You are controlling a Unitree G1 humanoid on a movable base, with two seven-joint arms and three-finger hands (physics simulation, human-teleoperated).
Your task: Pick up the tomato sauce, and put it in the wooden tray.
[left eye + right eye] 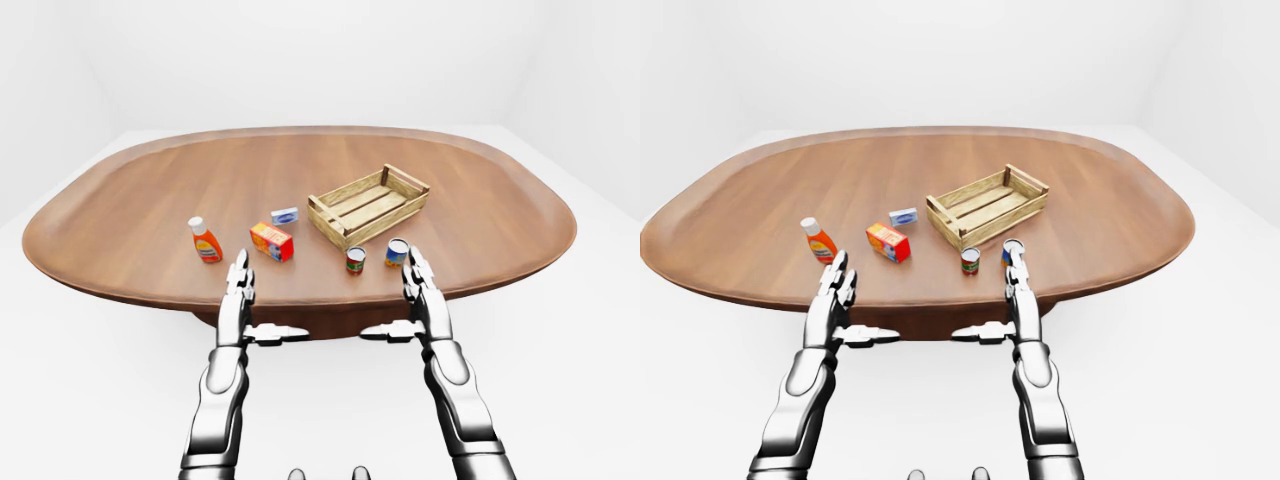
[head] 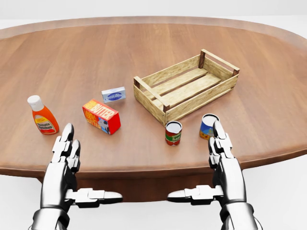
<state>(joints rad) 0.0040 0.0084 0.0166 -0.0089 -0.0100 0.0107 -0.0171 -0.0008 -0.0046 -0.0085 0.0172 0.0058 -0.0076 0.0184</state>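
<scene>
The tomato sauce can [image 2: 173, 132], with a red and green label, stands upright on the wooden table [image 2: 96, 52] just below the wooden tray's near corner. The slatted wooden tray [image 2: 197, 102] lies empty, right of the table's centre. My right hand [image 2: 217, 162] is open, fingers stretched flat and thumb pointing left, over the table's near edge; its fingertips reach up beside a blue and orange can [image 2: 207, 125], to the right of the sauce can. My left hand [image 2: 73, 162] is open in the same pose at the lower left, holding nothing.
An orange bottle [image 2: 42, 117] with a white cap stands at the left, just above my left hand. A red and yellow box [image 2: 101, 116] and a small blue and white box [image 2: 113, 94] lie between the bottle and the tray. White floor surrounds the oval table.
</scene>
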